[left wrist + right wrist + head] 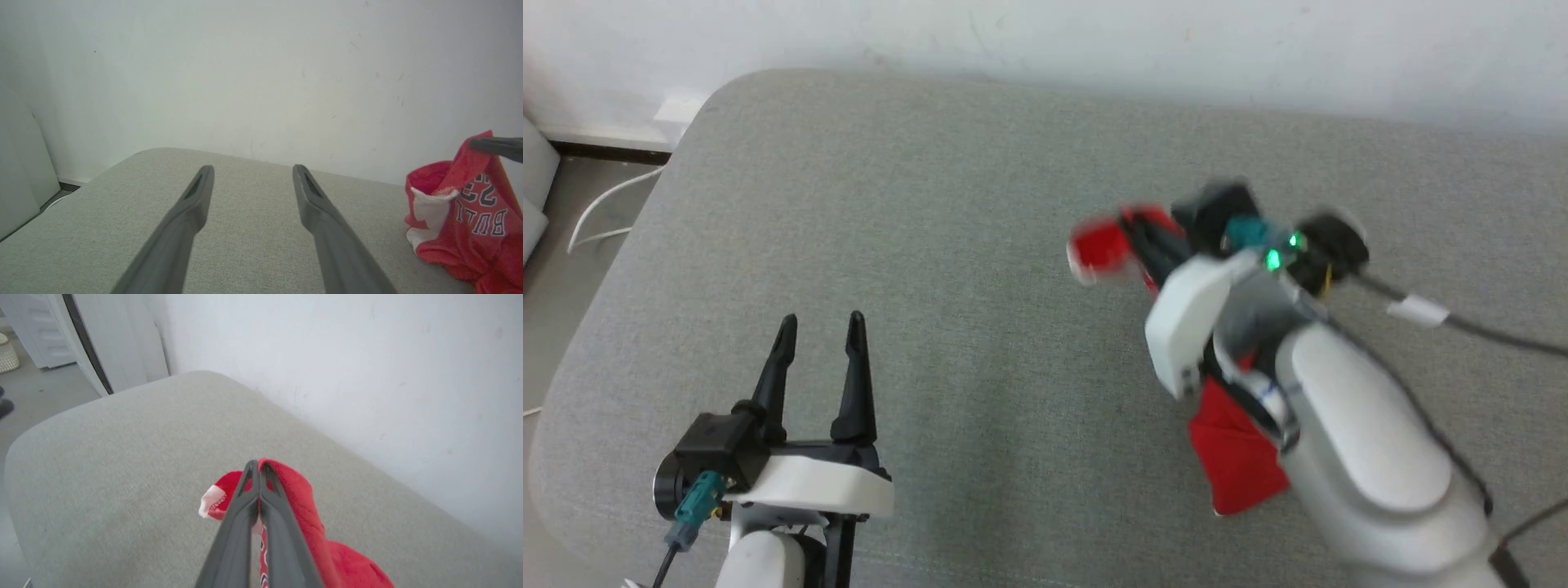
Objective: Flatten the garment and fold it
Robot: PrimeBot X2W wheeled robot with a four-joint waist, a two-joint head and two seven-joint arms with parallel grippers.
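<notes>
A bunched red garment (1235,457) sits right of centre in the head view, pulled up into a peak above a grey cushioned surface (915,212). The right gripper (256,467) is clamped closed on a fold of it. At lower left, the left gripper (821,322) hovers with its fingers spread, holding nothing.

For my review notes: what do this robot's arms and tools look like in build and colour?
Both arms have white forearm shells with black wrist blocks. The left tool and right tool each carry two long, tapering dark fingers. A teal connector plugs in by the left wrist; the right wrist shows a green light and a black cable with a white tag.
</notes>
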